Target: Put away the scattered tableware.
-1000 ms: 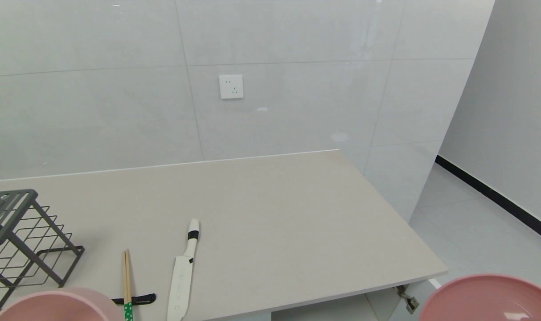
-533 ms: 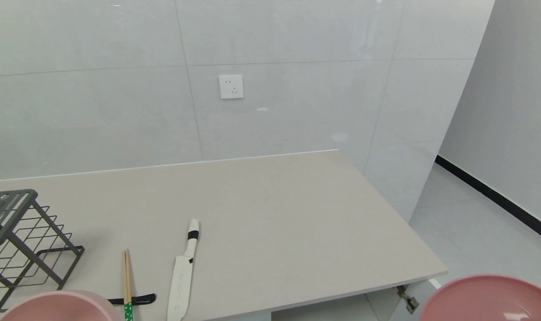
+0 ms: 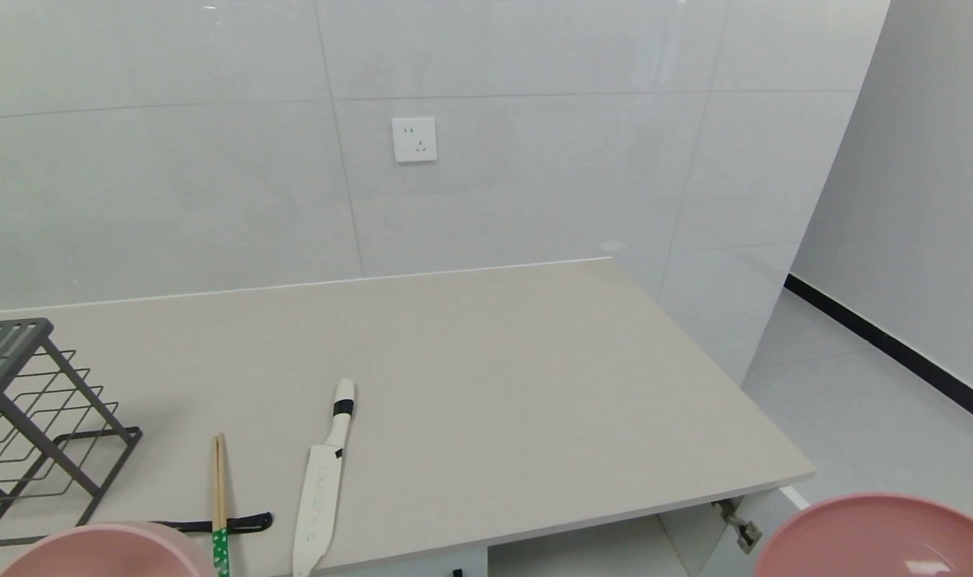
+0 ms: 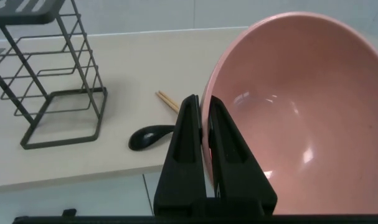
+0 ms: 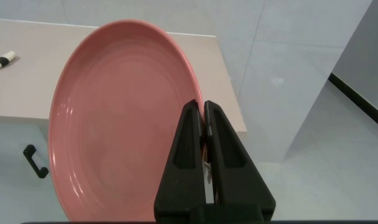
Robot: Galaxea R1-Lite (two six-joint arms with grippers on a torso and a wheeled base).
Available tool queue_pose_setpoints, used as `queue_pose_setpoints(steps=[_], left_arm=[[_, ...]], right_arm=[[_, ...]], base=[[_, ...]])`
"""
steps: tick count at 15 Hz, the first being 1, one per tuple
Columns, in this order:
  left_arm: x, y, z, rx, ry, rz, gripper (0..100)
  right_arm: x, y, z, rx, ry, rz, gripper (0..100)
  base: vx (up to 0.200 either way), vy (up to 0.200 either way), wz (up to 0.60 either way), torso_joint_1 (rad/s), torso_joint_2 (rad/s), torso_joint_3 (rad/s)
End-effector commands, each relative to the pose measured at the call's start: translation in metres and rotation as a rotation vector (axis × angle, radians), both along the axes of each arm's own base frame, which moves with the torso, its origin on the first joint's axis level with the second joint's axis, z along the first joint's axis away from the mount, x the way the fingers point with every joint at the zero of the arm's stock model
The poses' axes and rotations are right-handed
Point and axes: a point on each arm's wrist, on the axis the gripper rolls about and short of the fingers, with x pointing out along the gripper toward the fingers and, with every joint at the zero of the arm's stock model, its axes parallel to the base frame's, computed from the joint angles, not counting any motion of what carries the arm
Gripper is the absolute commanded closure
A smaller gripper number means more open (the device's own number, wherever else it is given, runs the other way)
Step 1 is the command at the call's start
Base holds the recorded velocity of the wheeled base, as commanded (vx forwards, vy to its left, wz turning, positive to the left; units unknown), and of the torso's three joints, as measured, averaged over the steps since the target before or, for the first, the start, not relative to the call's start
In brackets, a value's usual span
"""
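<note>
Head view, rack [image 3: 30, 425], chopsticks [image 3: 216, 481], spoon [image 3: 214, 525] and knife [image 3: 320, 489] on the counter [image 3: 494, 361], pink bowl [image 3: 102, 553] low left, pink plate [image 3: 879, 537] low right, left wrist view, left gripper [image 4: 203, 102] clamped on bowl rim, right wrist view, right gripper [image 5: 201, 107] clamped on plate rim.

Pink bowl [image 4: 288, 93], pink plate [image 5: 120, 124] gripped at rims; white knife [image 3: 316, 497], chopsticks [image 3: 216, 481] (lying across black spoon [image 4: 145, 138]) flat on counter [image 3: 534, 385].
</note>
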Motion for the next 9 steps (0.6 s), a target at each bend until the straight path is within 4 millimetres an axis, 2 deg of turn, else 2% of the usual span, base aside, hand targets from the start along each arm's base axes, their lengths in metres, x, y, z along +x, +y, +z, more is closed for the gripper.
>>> queue_pose_setpoints(steps=[1,9], left_arm=[[0.0002,0.0000,-0.0001,-0.001,0.003,0.000,100],[0.0002,0.0000,0.0001,-0.001,0.002,0.000,100]], right_arm=[[0.0001,0.0000,0.0000,-0.001,0.002,0.001,100],[0.0001,0.0000,0.0001,-0.001,0.000,0.001,100]], base=[[0.000,0.000,0.00,-0.149,0.47,0.325],[0.000,0.000,0.00,-0.144,0.54,0.381]])
